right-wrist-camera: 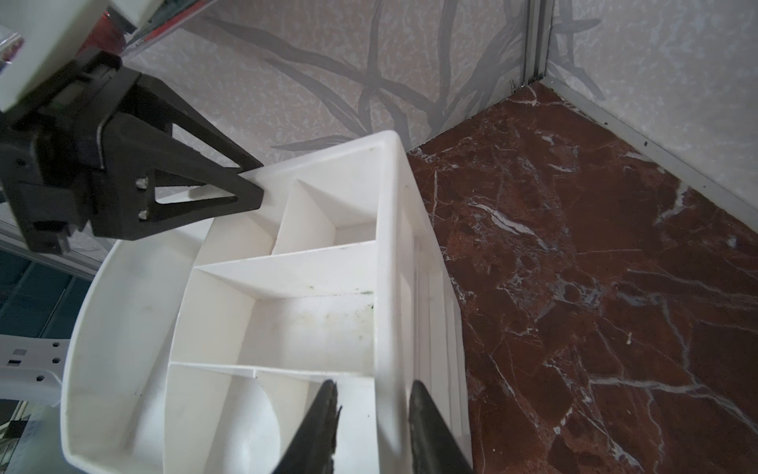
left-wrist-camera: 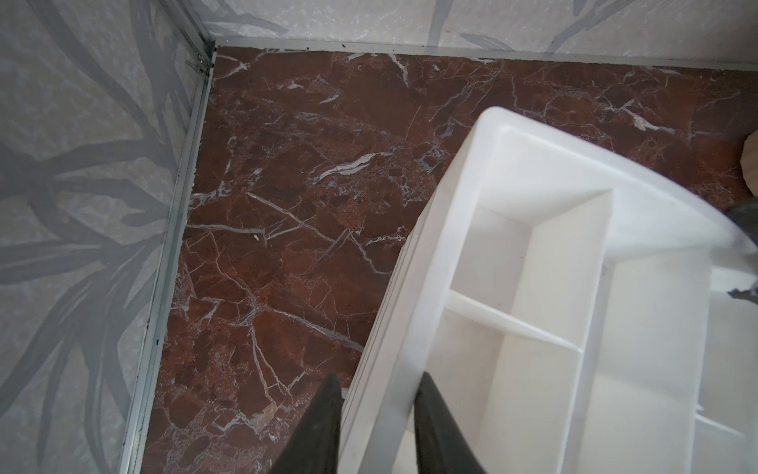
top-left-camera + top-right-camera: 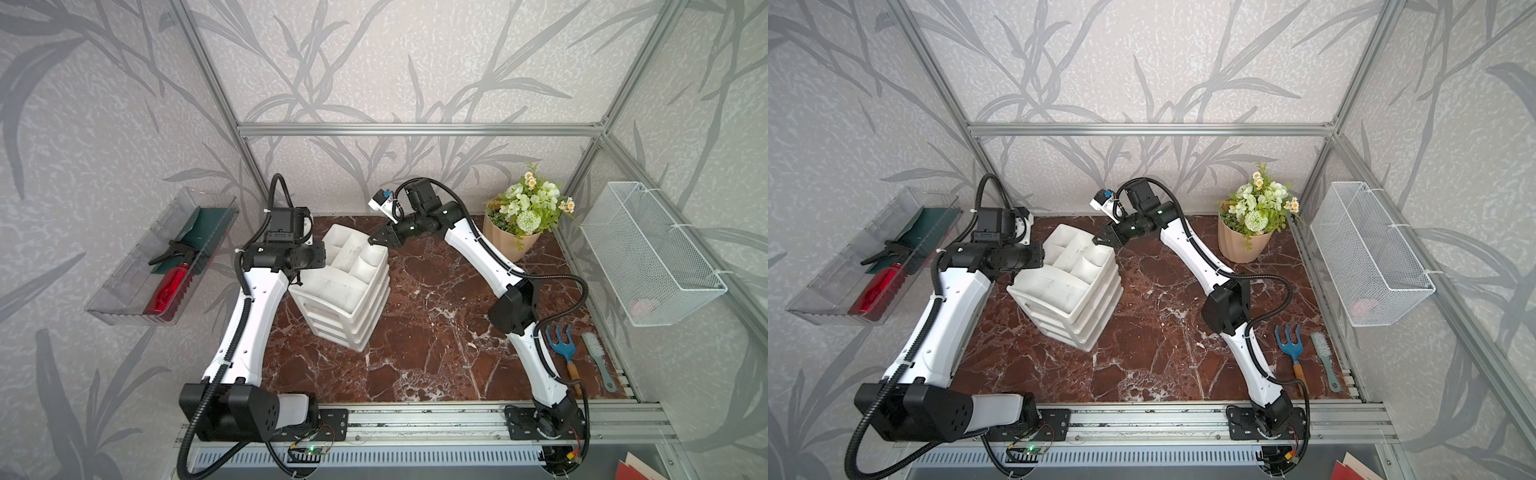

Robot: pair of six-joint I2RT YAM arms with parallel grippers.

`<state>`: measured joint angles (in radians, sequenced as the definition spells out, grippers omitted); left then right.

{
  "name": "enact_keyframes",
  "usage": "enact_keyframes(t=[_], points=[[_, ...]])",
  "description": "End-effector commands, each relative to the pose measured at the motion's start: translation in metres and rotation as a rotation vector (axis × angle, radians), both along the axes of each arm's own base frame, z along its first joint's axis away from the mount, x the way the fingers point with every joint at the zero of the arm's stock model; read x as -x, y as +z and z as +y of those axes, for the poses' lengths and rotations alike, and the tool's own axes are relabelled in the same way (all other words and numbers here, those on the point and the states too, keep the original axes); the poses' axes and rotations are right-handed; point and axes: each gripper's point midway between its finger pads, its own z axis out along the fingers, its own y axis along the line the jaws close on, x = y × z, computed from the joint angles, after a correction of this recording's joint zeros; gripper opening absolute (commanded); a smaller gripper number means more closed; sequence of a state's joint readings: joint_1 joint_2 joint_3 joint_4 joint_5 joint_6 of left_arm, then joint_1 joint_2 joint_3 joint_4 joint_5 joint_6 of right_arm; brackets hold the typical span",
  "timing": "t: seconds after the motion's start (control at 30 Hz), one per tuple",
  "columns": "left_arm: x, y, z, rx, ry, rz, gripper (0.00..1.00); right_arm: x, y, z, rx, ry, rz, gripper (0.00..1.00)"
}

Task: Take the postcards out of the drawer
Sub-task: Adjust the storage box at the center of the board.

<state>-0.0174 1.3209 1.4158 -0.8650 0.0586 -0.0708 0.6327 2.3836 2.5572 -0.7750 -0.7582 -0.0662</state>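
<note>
No postcards show on the worktop or in the open top tray, so I take them to be inside one of the closed drawers [image 3: 338,328] of the white plastic three-drawer organiser [image 3: 345,286]. It stands turned at an angle on the left half of the red-brown marble worktop [image 3: 436,332]. Some red and pale flat sheets [image 3: 631,469] poke in at the near right corner, below the rail; whether those are cards I cannot tell.

The left gripper [image 2: 380,375] has its fingers either side of the organiser's left wall, close against it, though I cannot tell whether they actually bite. The right gripper [image 1: 373,383] straddles the right wall near its far end with its fingers apart. Bare tray floor shows between the inner finger [image 1: 324,410] and the wall, so it holds nothing.

Both arms are working high on a tall, light-looking stack, and that is the worry. A sideways tug at the rim could tip or skid the organiser rather than steady it, and with one side loose it could pivot about the other. No drawer is open yet, and a pull on a drawer front may drag the whole unit along unless it is braced. Thin cards lying flat will also be awkward to pinch. The peach ribbed pot of white and green flowers [image 3: 511,239] stands far right, well apart.
</note>
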Motion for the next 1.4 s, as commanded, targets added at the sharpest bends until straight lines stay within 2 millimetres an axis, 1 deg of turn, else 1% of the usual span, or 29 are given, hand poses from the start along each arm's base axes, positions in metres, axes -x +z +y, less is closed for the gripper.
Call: enact_keyframes(t=[0.0, 0.13, 0.23, 0.37, 0.43, 0.5, 0.57, 0.7, 0.8, 0.93, 1.03, 1.07, 1.13, 1.23, 1.3, 1.37], points=[[0.005, -0.002, 0.0, 0.027, 0.02, -0.009, 0.25, 0.003, 0.04, -0.012, -0.031, -0.066, -0.005, 0.33], [0.008, -0.005, 0.002, 0.043, 0.055, -0.034, 0.21, 0.0, 0.057, -0.029, -0.032, -0.161, 0.006, 0.4], [0.01, -0.007, 0.003, 0.065, 0.082, -0.055, 0.18, 0.0, 0.067, -0.045, -0.071, -0.22, 0.042, 0.46], [0.013, -0.007, 0.006, 0.077, 0.118, -0.083, 0.14, 0.001, 0.073, -0.07, -0.145, -0.286, 0.076, 0.53], [0.013, -0.005, 0.007, 0.083, 0.128, -0.108, 0.13, 0.004, 0.069, -0.084, -0.18, -0.306, 0.114, 0.57], [0.012, -0.004, 0.007, 0.087, 0.13, -0.131, 0.12, 0.011, 0.057, -0.093, -0.215, -0.313, 0.172, 0.6], [0.009, -0.002, 0.006, 0.086, 0.121, -0.148, 0.11, 0.019, 0.042, -0.097, -0.234, -0.315, 0.212, 0.62], [-0.002, 0.004, 0.003, 0.086, 0.099, -0.183, 0.08, 0.028, 0.011, -0.098, -0.258, -0.316, 0.304, 0.66], [-0.014, 0.009, 0.001, 0.083, 0.073, -0.205, 0.05, 0.034, -0.005, -0.095, -0.312, -0.301, 0.38, 0.68], [-0.028, 0.014, -0.003, 0.075, 0.037, -0.234, 0.04, 0.038, -0.019, -0.093, -0.358, -0.302, 0.453, 0.76], [-0.035, 0.019, -0.006, 0.075, 0.013, -0.249, 0.08, 0.041, -0.024, -0.092, -0.4, -0.297, 0.485, 0.79], [-0.036, 0.02, -0.006, 0.07, 0.009, -0.251, 0.14, 0.041, -0.026, -0.091, -0.41, -0.299, 0.499, 0.8], [-0.038, 0.022, -0.005, 0.058, 0.006, -0.255, 0.21, 0.04, -0.028, -0.09, -0.435, -0.3, 0.519, 0.81], [-0.042, 0.024, -0.004, 0.037, -0.002, -0.263, 0.37, 0.039, -0.029, -0.087, -0.478, -0.293, 0.552, 0.81], [-0.045, 0.026, -0.002, 0.023, -0.002, -0.262, 0.39, 0.037, -0.03, -0.084, -0.501, -0.295, 0.562, 0.82], [-0.048, 0.025, -0.002, 0.018, -0.008, -0.253, 0.28, 0.038, -0.03, -0.078, -0.519, -0.292, 0.568, 0.82]])
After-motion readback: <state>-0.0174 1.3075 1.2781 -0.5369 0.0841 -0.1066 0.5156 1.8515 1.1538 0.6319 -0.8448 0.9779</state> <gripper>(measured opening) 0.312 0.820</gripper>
